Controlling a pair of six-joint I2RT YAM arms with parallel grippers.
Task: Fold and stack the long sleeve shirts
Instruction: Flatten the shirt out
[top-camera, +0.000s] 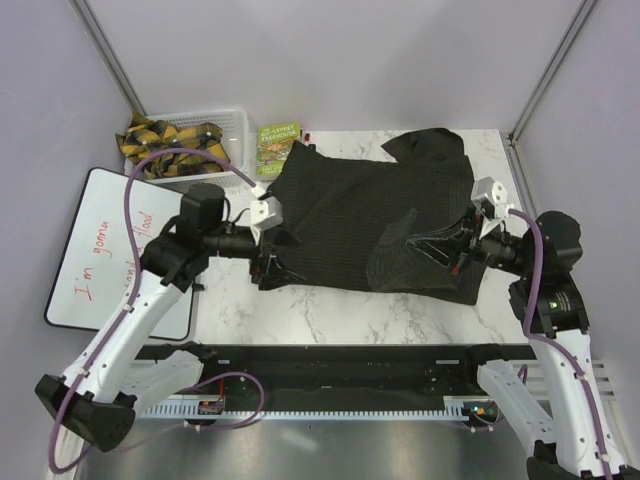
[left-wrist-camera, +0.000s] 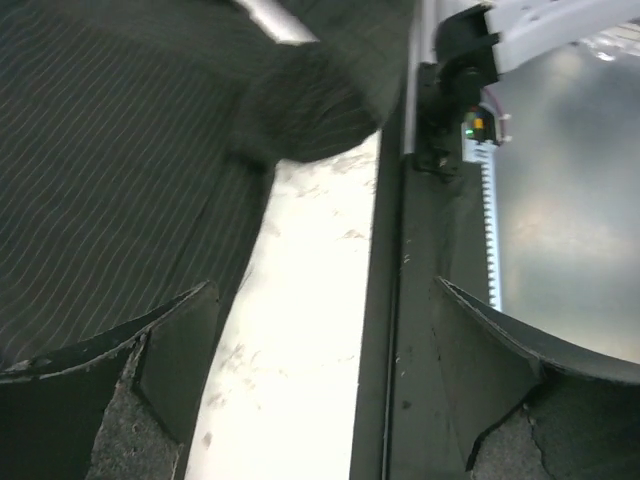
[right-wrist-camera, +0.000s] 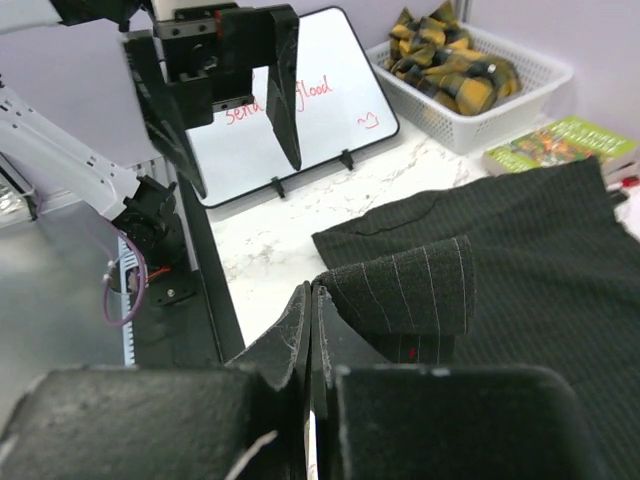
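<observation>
Marble desk (top-camera: 330, 310) carries the long sleeve shirt (top-camera: 340, 215) spread centrally, long axis left to right, the right tool (top-camera: 458, 248) clenched on its doubled-back sleeve (right-wrist-camera: 410, 285) at the right end, the left tool (top-camera: 265, 262) released high above the left edge.

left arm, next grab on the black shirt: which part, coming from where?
Take the shirt at its near-left corner, coming in low from the left over the table. The edge there lies flat with bare marble beside it, so one finger should be able to slide under. The left gripper is open high above that edge.
</observation>
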